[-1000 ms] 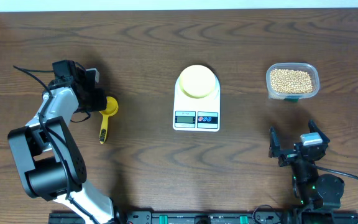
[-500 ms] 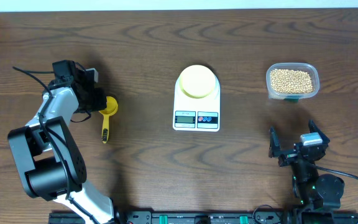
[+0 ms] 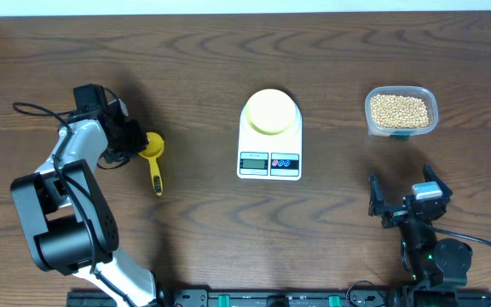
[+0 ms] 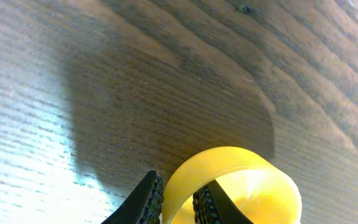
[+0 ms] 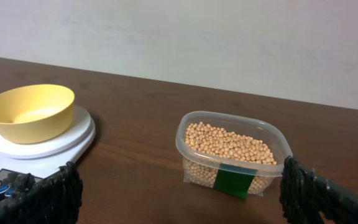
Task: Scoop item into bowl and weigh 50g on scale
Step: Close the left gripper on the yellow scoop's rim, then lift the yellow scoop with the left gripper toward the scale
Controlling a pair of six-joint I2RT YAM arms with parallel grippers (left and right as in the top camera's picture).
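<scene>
1. Yellow plastic scoop (image 3: 151, 153), light and stiff, lies at the left. The left gripper (image 3: 135, 141) pinches its cup wall between nearly closed jaws.
2. The soybeans (image 3: 399, 108) look hard, round and likely to roll. They fill the clear container (image 3: 429, 98) at far right.
3. The right gripper (image 3: 403, 189) hangs wide open and empty, nearer than the container.
4. The pale bowl (image 3: 271, 111) on the white scale (image 3: 268, 162) stands between scoop and soybeans.

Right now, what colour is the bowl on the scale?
The bowl is pale yellow; the right wrist view shows it best.
</scene>
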